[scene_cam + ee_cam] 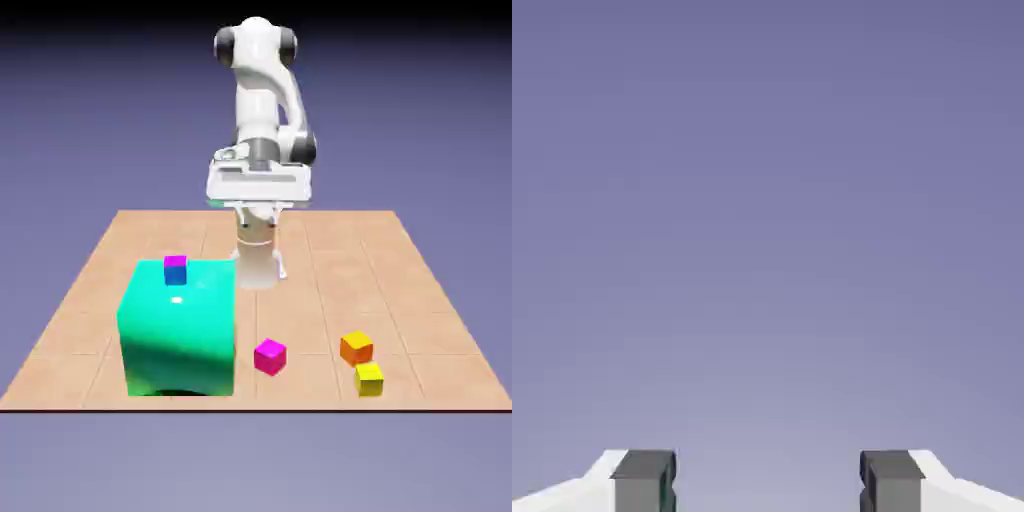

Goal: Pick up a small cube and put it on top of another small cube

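Note:
The small yellow cube [369, 378] lies on the wooden table [340, 250] near its front edge, at the exterior view's right. The other small cube [176, 269], blue with a purplish-magenta top, stands on top of the big teal-green block [180, 335] at the exterior view's left. My gripper [258, 202] hangs high above the table's far side, well away from both cubes. In the hand view the gripper [767, 490] is open: its two grey fingertips [642, 480] stand wide apart with only the blue-violet backdrop between them. No cube shows there.
An orange cube [356, 347] sits just behind the yellow one, almost touching it. A magenta cube [270, 356] lies right of the teal block's front corner. The arm's white base column [257, 255] rises behind the block.

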